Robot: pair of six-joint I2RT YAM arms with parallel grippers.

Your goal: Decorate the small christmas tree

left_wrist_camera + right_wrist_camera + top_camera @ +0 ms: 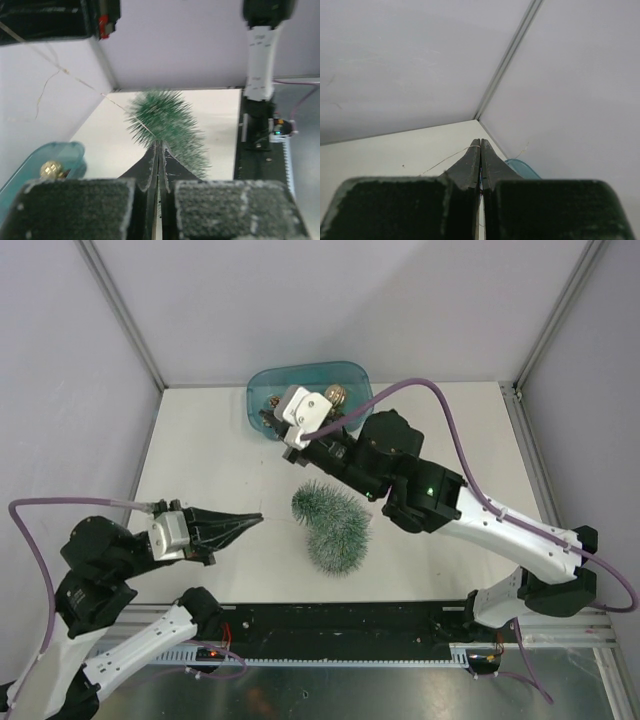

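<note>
The small christmas tree (pixel 335 525) stands upright mid-table. The left gripper (pixel 255 521) and the right gripper (pixel 480 145) each pinch a thin wire (pixel 82 81) strung between them. Wrapping seems in hand, and next the wire needs draping across the branches.

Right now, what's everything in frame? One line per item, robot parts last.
tree: 1, green frosted white, standing upright mid-table
tub: 1, teal, at the far edge of the table
gold ball: 1 plainly seen, gold, inside the tub; anything else in there is too hidden by the arm to count
wire: 1, thin and pale, running from the left fingertips to the tree
table: 1, white, under everything
left gripper: 1, black, left of the tree, shut on the wire
right gripper: 1, black, over the tub, shut with the wire at its tips
</note>
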